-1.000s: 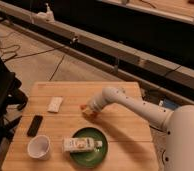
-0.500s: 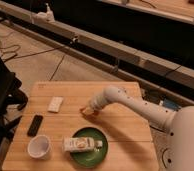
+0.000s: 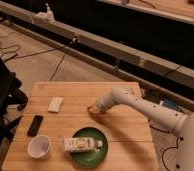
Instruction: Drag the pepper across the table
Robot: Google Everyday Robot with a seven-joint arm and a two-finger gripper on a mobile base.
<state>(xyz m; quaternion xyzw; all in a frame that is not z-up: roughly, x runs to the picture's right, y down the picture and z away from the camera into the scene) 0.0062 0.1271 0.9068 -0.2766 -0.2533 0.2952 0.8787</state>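
The pepper (image 3: 90, 108) shows only as a small red-orange bit at the tip of my gripper (image 3: 96, 109), near the middle of the light-brown plank table (image 3: 125, 132). My white arm reaches in from the right and the gripper is down at the tabletop, right against the pepper. Most of the pepper is hidden by the gripper.
A white packet (image 3: 55, 104) lies to the left. A black remote (image 3: 35, 125) and a white cup (image 3: 39, 146) are at the front left. A green plate (image 3: 96, 155) carrying a small carton (image 3: 82, 144) sits just in front of the gripper. A black chair (image 3: 2, 95) stands at the left.
The gripper stays low at the pepper near the table's middle, with only a slight shift. The other objects have not moved.
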